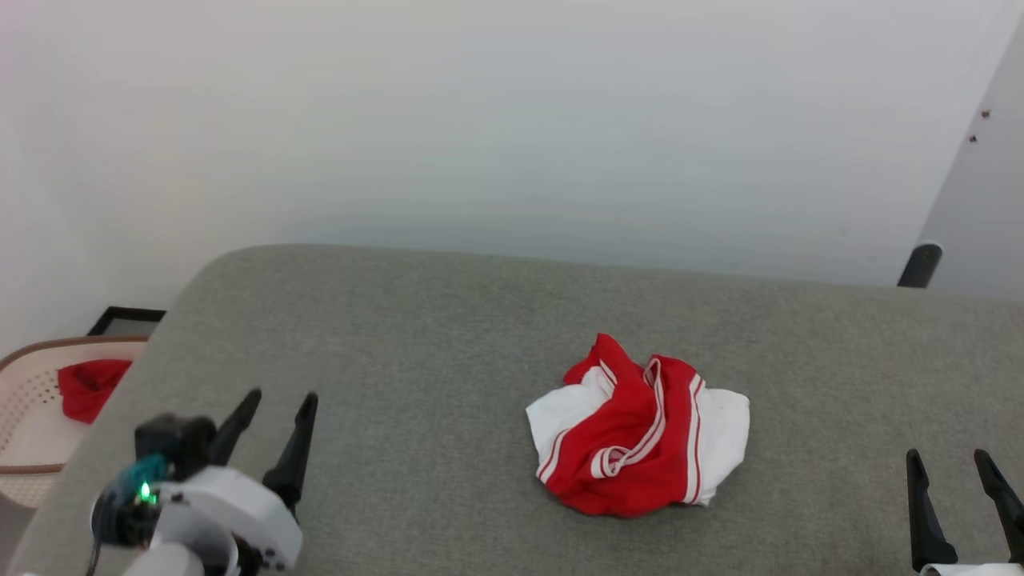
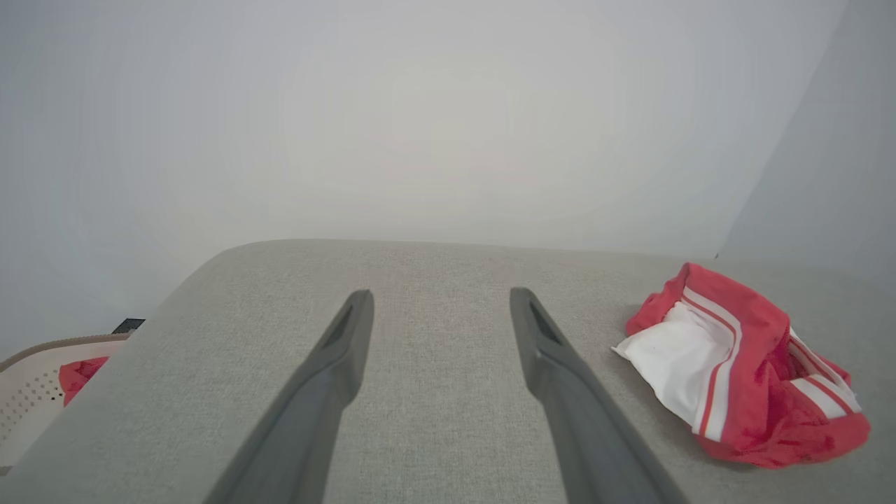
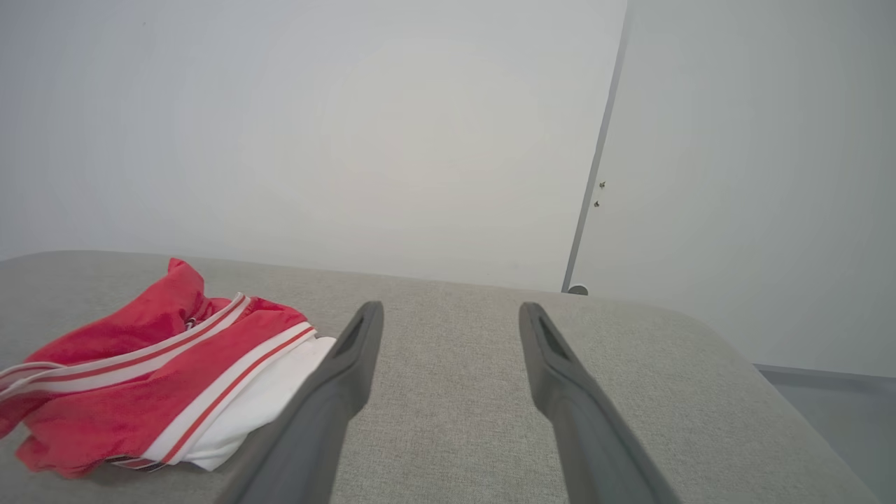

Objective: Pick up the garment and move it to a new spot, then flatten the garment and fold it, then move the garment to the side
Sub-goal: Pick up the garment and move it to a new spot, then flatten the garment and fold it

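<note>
The garment (image 1: 640, 428) lies crumpled in a heap on the grey upholstered surface (image 1: 416, 320), right of centre: red cloth with white parts and red-and-white striped trim. My left gripper (image 1: 282, 398) stands open at the lower left, well apart from the heap. At the lower right my right gripper (image 1: 950, 458) is open too, with bare upholstery between it and the cloth. In the left wrist view the garment (image 2: 742, 364) sits to the right of my open left gripper (image 2: 441, 297). In the right wrist view the garment (image 3: 154, 378) lies left of my open right gripper (image 3: 451, 309).
A pale woven basket (image 1: 32, 400) holding a small plain red cloth (image 1: 88, 384) stands off the surface's left edge, beside a dark frame (image 1: 128, 320). A white wall rises behind. A dark post (image 1: 918, 266) stands at the far right by a grey panel.
</note>
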You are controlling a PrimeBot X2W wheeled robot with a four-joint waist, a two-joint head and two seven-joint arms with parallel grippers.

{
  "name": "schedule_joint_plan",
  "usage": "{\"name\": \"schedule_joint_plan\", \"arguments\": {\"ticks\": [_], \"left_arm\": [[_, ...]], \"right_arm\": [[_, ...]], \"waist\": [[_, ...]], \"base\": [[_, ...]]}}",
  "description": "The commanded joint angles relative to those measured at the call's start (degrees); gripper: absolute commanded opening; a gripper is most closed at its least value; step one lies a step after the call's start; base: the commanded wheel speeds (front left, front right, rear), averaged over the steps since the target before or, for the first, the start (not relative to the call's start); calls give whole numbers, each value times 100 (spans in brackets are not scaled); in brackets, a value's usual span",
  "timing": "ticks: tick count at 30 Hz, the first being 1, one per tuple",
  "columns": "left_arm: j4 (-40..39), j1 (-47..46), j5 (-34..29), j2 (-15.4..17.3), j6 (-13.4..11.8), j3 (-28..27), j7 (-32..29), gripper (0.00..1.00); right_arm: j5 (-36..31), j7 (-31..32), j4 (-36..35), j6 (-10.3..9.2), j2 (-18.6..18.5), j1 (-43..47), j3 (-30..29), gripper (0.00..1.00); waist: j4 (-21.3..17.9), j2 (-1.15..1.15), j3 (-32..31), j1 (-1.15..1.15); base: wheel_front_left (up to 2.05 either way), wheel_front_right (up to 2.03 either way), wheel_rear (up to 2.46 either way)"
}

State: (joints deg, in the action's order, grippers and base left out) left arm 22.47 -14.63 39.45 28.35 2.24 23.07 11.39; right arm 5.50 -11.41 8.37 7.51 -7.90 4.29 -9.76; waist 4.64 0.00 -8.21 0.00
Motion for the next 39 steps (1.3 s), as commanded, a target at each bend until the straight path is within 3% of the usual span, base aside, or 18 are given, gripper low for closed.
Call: {"name": "schedule_joint_plan", "arguments": {"ticks": [1, 8, 27, 32, 39], "left_arm": [[16, 100, 27, -31, -35, -37, 63, 100], [61, 483, 35, -58, -180, -310, 314, 100], [-137, 709, -56, -139, -183, -526, 328, 100], [-276, 354, 88, -111, -126, -462, -142, 100], [-524, -565, 373, 9, 127, -157, -1603, 100]], "right_arm": [[20, -51, 16, -3, -15, 93, -21, 100], [40, -110, 46, -3, -35, 225, -64, 100], [14, -138, 24, -3, -4, 215, -82, 100], [21, -92, -10, -3, -30, 104, -20, 100], [61, -59, -34, -4, -37, -141, 178, 100]], "waist": [[88, 0, -83, 0], [158, 0, -137, 0], [146, 0, -67, 0], [59, 0, 70, 0], [-210, 0, 375, 0]], "base": [[0, 0, 0], [0, 0, 0], [0, 0, 0], [0, 0, 0], [0, 0, 0]]}}
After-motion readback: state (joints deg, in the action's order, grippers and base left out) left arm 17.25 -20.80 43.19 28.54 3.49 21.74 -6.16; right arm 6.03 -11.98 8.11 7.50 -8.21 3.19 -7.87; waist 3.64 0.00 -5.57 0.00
